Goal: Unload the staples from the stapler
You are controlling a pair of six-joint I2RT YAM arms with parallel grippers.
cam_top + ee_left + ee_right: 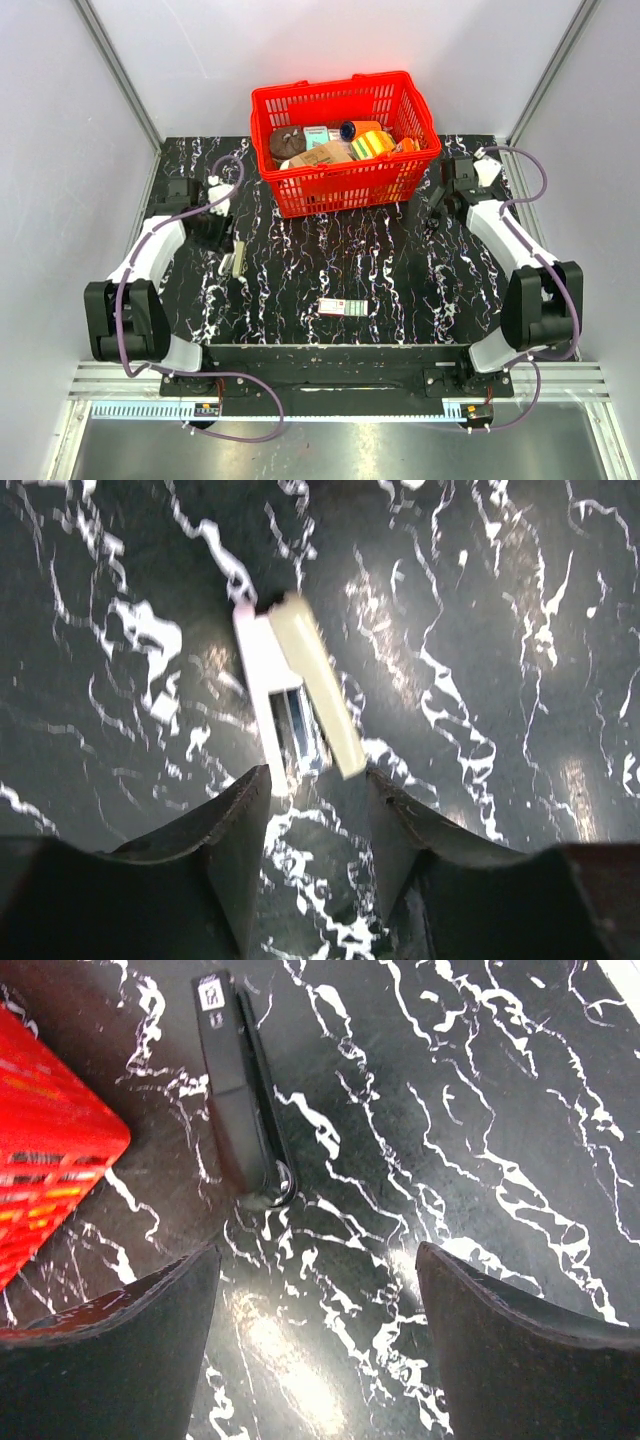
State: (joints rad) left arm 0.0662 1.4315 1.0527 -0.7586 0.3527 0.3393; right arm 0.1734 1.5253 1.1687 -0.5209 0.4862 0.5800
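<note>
The stapler (240,1090), slim and black with a small white label at its far end, lies flat on the black white-veined desk (300,260), just beside the front right corner of the red basket (345,185) and not touching it. The right gripper (318,1260) hangs over the desk on the near side of the stapler, a little further from the basket. Its jaws are spread wide with only bare desk between them, and the stapler's rounded near end lies beyond the tips. Off the basket's front left corner, well apart from it, lies a cream-coloured oblong object (310,690) with a white part alongside it and a small opening showing something metallic. The left gripper (315,790) hovers low over it. Its jaws are part-way apart, one on either side of the object's near end, with a gap showing at each side, so nothing is clamped. A small red-and-white box (343,307) lies well in front of the basket. The basket itself holds mixed packets.
</note>
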